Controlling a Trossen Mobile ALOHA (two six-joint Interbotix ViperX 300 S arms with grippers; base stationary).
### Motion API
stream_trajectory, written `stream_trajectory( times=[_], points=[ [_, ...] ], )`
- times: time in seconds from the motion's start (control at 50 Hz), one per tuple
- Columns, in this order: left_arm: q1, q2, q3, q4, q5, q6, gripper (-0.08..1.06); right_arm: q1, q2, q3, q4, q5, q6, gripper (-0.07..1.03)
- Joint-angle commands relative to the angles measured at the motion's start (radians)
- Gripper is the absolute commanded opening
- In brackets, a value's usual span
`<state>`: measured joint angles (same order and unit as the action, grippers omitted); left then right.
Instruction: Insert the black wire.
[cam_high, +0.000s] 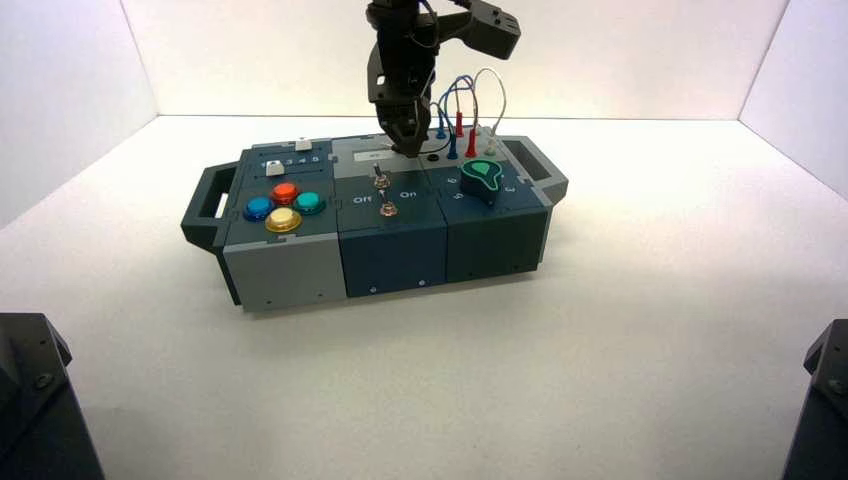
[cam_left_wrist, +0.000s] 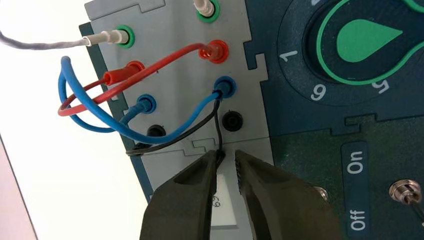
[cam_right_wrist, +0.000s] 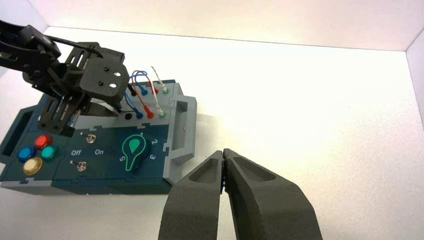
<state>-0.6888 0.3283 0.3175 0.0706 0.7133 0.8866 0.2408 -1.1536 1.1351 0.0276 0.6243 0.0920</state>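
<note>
The black wire (cam_left_wrist: 186, 133) lies across the grey socket panel (cam_left_wrist: 175, 60) at the box's back right. It runs from a dark end near the panel's outer edge, under the blue wire, then bends toward my left gripper (cam_left_wrist: 228, 154). There it touches the inner tip of one finger (cam_left_wrist: 200, 180). The jaws stand a little apart, and the panel and a white label show through the gap. A black socket (cam_left_wrist: 233, 120) just ahead of the fingertips looks empty. In the high view the left gripper (cam_high: 408, 143) hangs over the box's back middle. My right gripper (cam_right_wrist: 223, 152) is shut, empty and parked off the box's right.
Red (cam_left_wrist: 150, 67), blue (cam_left_wrist: 100, 117) and white (cam_left_wrist: 45, 45) wires are plugged into the same panel and arch over it. The green knob (cam_high: 484, 177) sits beside the panel, two toggle switches (cam_high: 381, 180) in the middle, coloured buttons (cam_high: 283, 205) on the left.
</note>
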Motion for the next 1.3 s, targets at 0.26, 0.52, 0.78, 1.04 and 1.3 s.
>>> stream_trajectory(
  times=[0.26,0.52,0.78,1.04,1.3],
  points=[
    [0.009,-0.020,-0.017,0.006,-0.002,0.028,0.21,0.003,0.003,-0.029,0.003,-0.006,0.002,-0.02],
    [0.009,-0.018,-0.012,0.012,0.005,0.031,0.21,0.002,-0.011,-0.029,0.003,-0.008,0.002,-0.02],
    [0.009,-0.015,-0.018,0.017,0.017,0.031,0.16,0.002,-0.011,-0.029,0.003,-0.006,0.002,-0.02],
    [0.009,0.000,-0.041,0.014,0.055,0.031,0.03,0.000,-0.012,-0.029,0.003,-0.008,0.002,-0.02],
    [0.009,0.023,-0.071,0.002,0.075,0.031,-0.01,0.000,-0.012,-0.029,0.003,-0.008,0.002,-0.02]
  ],
)
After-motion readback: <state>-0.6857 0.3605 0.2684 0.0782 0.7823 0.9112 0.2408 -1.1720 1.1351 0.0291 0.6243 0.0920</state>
